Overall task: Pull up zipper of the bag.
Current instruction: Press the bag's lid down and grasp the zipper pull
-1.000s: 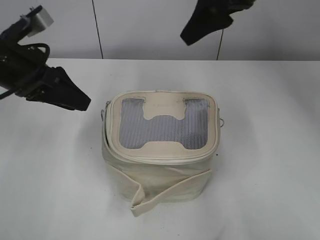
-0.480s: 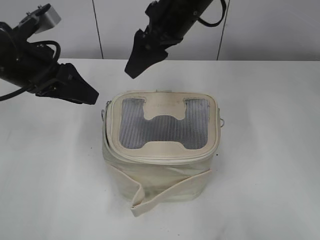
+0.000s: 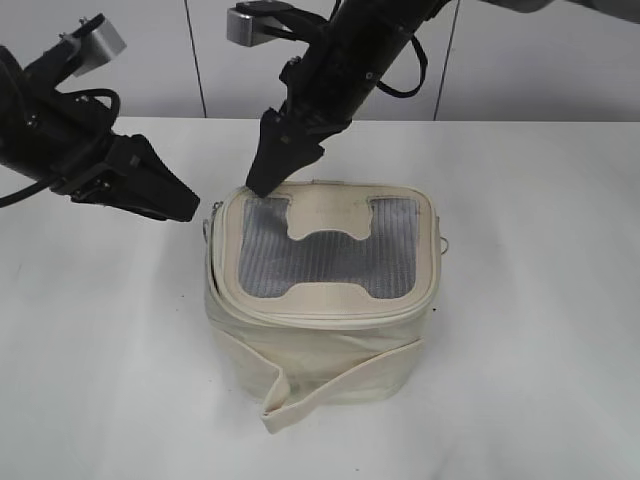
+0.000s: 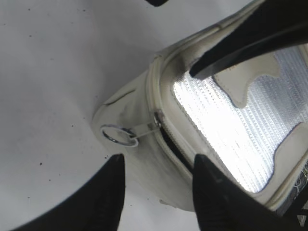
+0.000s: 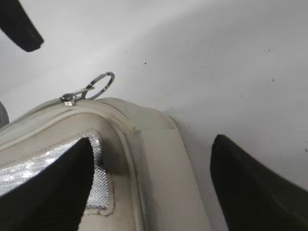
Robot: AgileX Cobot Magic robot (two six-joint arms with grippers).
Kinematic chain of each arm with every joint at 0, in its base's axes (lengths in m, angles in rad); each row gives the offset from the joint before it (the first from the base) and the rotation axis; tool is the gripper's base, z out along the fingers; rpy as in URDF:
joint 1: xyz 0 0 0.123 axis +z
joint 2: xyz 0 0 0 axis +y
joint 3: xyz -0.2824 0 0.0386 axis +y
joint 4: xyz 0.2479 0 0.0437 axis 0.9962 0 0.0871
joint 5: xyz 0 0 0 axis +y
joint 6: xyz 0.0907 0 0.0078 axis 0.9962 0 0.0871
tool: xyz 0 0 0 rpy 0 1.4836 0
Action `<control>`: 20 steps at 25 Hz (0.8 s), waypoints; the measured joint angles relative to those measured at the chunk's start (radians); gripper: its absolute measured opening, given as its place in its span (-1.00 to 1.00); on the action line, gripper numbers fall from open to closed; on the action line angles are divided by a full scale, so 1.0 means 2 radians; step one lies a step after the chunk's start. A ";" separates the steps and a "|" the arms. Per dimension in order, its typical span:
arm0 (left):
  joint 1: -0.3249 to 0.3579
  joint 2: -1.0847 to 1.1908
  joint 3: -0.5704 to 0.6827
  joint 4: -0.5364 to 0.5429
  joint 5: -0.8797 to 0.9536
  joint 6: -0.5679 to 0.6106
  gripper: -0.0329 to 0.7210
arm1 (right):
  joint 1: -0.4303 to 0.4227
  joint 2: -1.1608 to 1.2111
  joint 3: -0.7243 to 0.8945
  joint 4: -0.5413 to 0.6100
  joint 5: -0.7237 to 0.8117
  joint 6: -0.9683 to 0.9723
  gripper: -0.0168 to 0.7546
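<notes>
The cream bag [image 3: 320, 335] stands on the white table with its grey mesh top panel [image 3: 320, 262] facing up. The zipper [image 3: 212, 272] gapes a little along the bag's left side [image 4: 169, 143]. One silver ring pull [image 4: 117, 135] hangs at the left corner and also shows in the right wrist view [image 5: 100, 83]. A second ring pull [image 3: 447, 243] hangs on the right side. My left gripper [image 3: 185, 208] is open and empty, just left of the bag, its jaws [image 4: 159, 161] short of the ring. My right gripper [image 3: 262, 185] is open, its jaws [image 5: 154, 144] straddling the back left corner.
The loose cream strap [image 3: 300, 392] wraps across the bag's front and folds onto the table [image 3: 540, 330]. A white panelled wall [image 3: 560, 60] stands behind the table. The right arm [image 3: 350, 60] reaches across from the upper right over the back of the bag.
My right arm has swung down and to the left from the top of the view to the bag's back left corner. My left gripper has edged slightly right toward the bag.
</notes>
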 joint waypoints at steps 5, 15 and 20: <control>0.000 0.000 0.000 0.000 0.009 0.000 0.05 | 0.000 0.018 0.000 -0.001 0.000 0.001 0.48; 0.000 0.000 0.000 -0.001 -0.039 0.000 0.17 | 0.000 0.022 -0.001 0.009 0.012 0.022 -0.48; 0.000 0.000 0.000 0.010 -0.052 0.000 0.20 | 0.000 0.021 -0.001 0.009 0.012 0.036 -0.77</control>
